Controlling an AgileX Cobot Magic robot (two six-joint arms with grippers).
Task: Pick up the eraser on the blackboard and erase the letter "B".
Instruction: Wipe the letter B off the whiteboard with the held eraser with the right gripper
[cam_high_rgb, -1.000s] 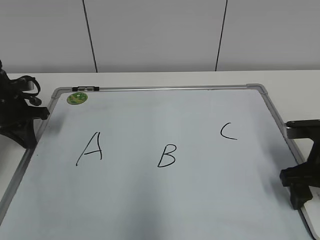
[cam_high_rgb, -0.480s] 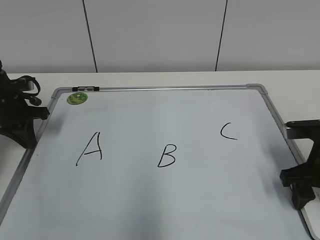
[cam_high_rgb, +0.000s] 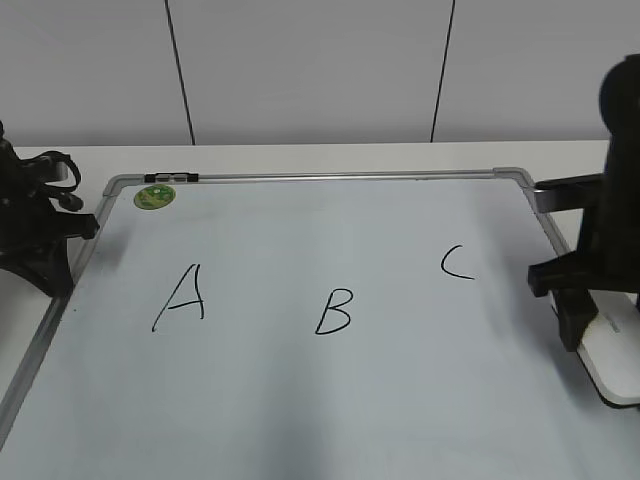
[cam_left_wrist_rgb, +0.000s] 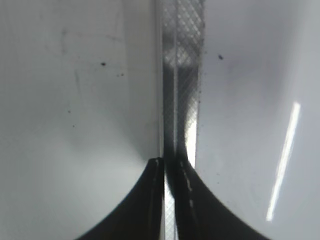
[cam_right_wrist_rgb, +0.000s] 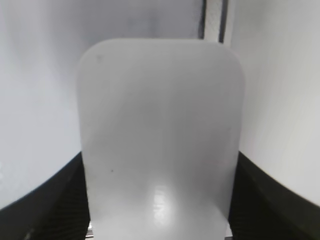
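Pale grey wall panels split by two dark seams fill the top of the exterior frame, and below them the blackboard (cam_high_rgb: 300, 400) spreads across nearly everything, grey frame and rounded corners, with the black "A" (cam_high_rgb: 181, 297) at left, the letter "B" (cam_high_rgb: 334, 311) just below centre and the "C" (cam_high_rgb: 456, 262) to the right of it. And there's the right gripper (cam_high_rgb: 590, 300) at the right edge of the frame, a dark bulk standing over the board's right border, with the eraser (cam_high_rgb: 618, 358) showing white beneath and behind it toward the lower right corner. From the right wrist camera the eraser (cam_right_wrist_rgb: 160, 140) fills the middle, a smooth white rounded slab, and the dark fingers (cam_right_wrist_rgb: 47, 200) sit spread wide on either side of it, against its long edges low in the frame; whether they are actually pressing on it, I cannot tell. The "B" sits well apart from that eraser, over toward the centre. Left gripper (cam_high_rgb: 35, 235) now, parked at the left edge by the board's frame; the left wrist view shows its fingers (cam_left_wrist_rgb: 150, 200) drawn almost together over the metal frame strip (cam_left_wrist_rgb: 182, 75), only a thin sliver between them, nothing in them. A small green magnet (cam_high_rgb: 154, 196) sits in the upper left corner of the board. The right arm's top is cut off by the frame edge.
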